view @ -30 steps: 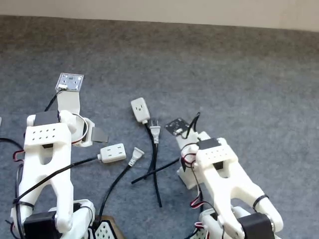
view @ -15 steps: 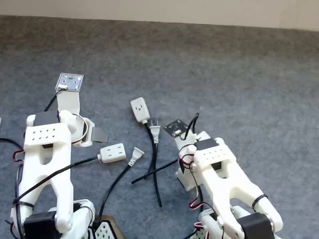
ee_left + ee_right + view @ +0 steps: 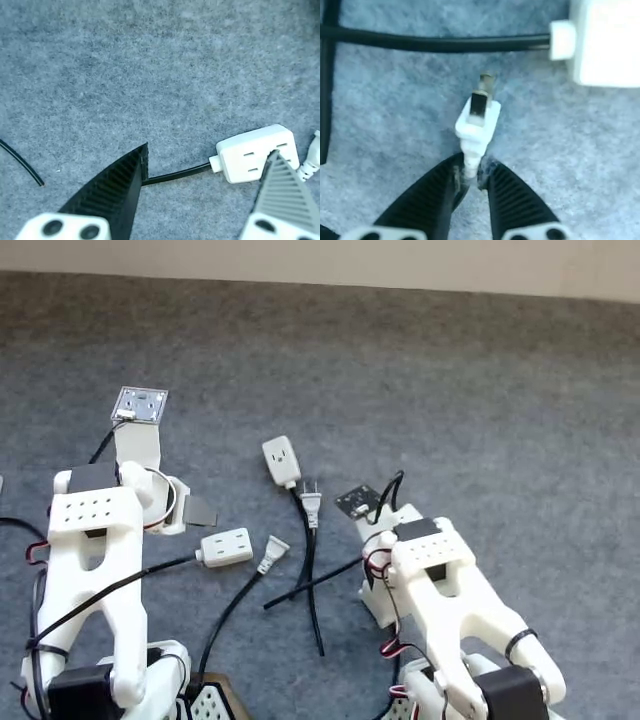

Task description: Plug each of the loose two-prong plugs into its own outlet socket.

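While the left claw (image 3: 209, 150) gapes beside an outlet (image 3: 250, 150), the right claw (image 3: 471, 175) pinches a plug (image 3: 477, 122).

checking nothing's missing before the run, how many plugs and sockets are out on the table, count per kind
sockets: 3
plugs: 3
total: 6

We count three white outlet sockets, the far socket (image 3: 281, 460), the near socket (image 3: 227, 547) and the one under the right arm. There are three loose two-prong plugs, the far plug (image 3: 311, 503), the near plug (image 3: 272, 554) and the one in the right claw. We also count two arms, the left arm (image 3: 95, 540) and the right arm (image 3: 450, 590), on one worktop (image 3: 500, 390).
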`<state>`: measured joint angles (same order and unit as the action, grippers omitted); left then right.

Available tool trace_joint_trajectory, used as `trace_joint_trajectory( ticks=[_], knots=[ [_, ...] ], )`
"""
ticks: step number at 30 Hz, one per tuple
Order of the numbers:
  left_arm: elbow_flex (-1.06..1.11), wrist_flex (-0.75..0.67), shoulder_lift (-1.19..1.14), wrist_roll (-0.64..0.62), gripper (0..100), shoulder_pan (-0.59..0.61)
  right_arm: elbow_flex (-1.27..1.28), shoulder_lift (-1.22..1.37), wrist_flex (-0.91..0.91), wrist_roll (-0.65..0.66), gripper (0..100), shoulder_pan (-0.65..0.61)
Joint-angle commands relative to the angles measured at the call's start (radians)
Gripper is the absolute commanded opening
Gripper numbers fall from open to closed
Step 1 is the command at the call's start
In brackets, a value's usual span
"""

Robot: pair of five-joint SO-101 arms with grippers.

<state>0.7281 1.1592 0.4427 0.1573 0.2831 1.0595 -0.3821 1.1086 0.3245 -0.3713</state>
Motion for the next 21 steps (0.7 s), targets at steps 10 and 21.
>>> trace_joint_trajectory(
  ticks=[10,21],
  knots=[
    [-0.203,0.207,-0.001,0.072,36,0.004,-0.142,-0.148,0.042,0.035,0.5,-0.005],
    [-0.751,0.559,0.027,0.189,40,-0.082,-0.194,-0.599,0.016,-0.087,0.5,-0.363]
  ],
)
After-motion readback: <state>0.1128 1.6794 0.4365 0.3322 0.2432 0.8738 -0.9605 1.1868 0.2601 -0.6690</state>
